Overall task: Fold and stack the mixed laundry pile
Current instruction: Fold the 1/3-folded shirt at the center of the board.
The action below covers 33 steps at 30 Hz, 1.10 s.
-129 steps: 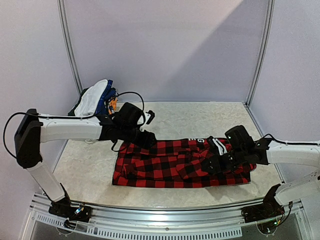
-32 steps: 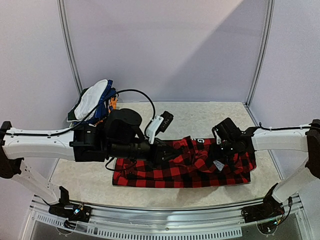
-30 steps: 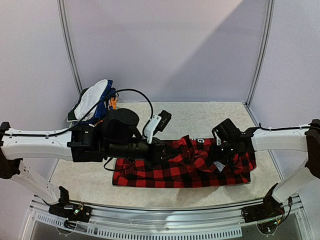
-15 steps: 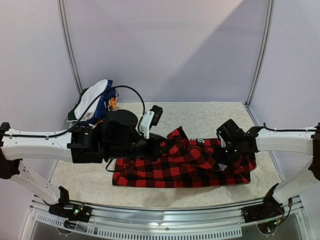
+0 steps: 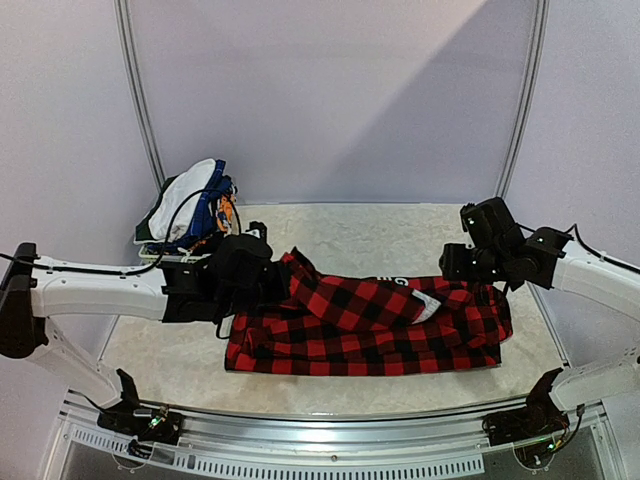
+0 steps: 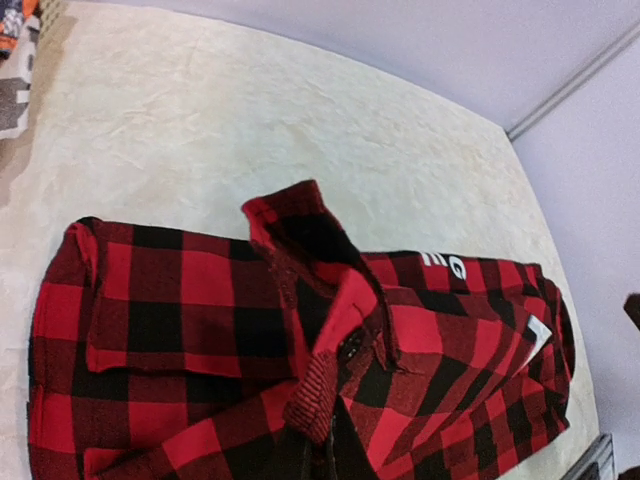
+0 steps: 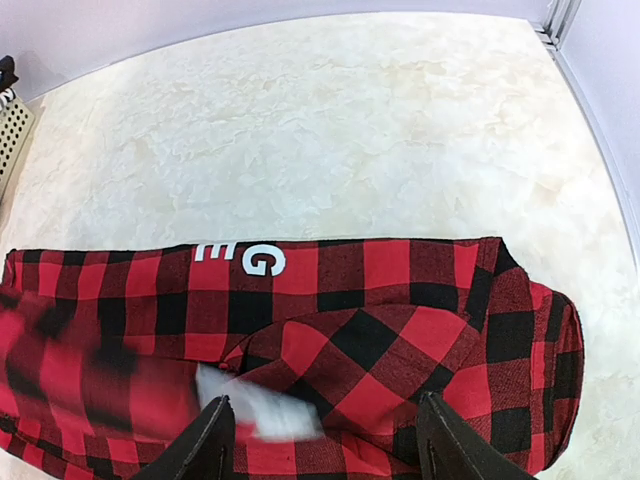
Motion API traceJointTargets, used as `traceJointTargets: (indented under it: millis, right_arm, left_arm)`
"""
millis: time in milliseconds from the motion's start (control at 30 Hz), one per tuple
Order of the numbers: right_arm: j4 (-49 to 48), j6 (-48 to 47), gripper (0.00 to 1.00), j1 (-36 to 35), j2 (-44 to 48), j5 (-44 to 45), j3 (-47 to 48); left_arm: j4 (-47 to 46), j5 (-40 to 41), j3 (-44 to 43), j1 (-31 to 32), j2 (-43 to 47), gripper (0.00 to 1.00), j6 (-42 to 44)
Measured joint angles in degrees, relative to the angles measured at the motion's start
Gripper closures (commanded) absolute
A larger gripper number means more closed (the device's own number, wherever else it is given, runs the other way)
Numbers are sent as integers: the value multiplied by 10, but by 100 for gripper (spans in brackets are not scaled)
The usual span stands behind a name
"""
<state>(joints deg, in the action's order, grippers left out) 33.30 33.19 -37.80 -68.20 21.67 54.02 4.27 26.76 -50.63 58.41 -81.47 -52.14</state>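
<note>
The red-and-black plaid shirt (image 5: 370, 325) lies spread lengthwise on the table, its white lettering (image 7: 240, 258) near the far edge. My left gripper (image 5: 283, 272) is at the shirt's left part, shut on a ribbed cuff (image 6: 318, 392) of a sleeve that is pulled up and over toward the left. My right gripper (image 5: 452, 263) hovers above the shirt's right end, its fingers (image 7: 212, 443) wide apart and holding nothing. A white tag (image 5: 428, 307) shows on the shirt below it. The rest of the laundry pile (image 5: 190, 205), white and blue cloth, is heaped at the back left.
The heap sits on a small white lattice basket (image 7: 10, 130) in the back-left corner. Bare marbled table (image 5: 400, 230) stretches behind the shirt to the back wall. Metal frame posts stand at both back corners.
My left gripper has drawn the sleeve leftward across the shirt and risen a little. My right gripper has let go of the cloth, opened wider, and risen toward the back right.
</note>
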Motion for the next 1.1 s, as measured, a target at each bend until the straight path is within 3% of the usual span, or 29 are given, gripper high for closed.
traceJointTargets:
  millis: [200, 667, 800, 933, 1000, 1100]
  right_arm:
    - [-1, 0, 37, 0, 0, 1, -8]
    - [-17, -5, 37, 0, -28, -16, -9]
    - [-23, -5, 37, 0, -35, -21, -11]
    - [-26, -5, 38, 0, -41, -27, -12]
    - [-27, -5, 38, 0, -43, -30, -13]
    - [-29, -7, 38, 0, -44, -40, -13]
  left_arm:
    - [-43, 9, 14, -41, -37, 100, -34]
    - [-66, 31, 36, -42, -85, 100, -53]
    - [-42, 41, 44, -42, -80, 74, -71]
    - [-21, 47, 63, -42, -70, 19, -82]
    - [-10, 55, 80, -42, -59, 10, -89]
    - [12, 76, 111, -39, -21, 11, -95]
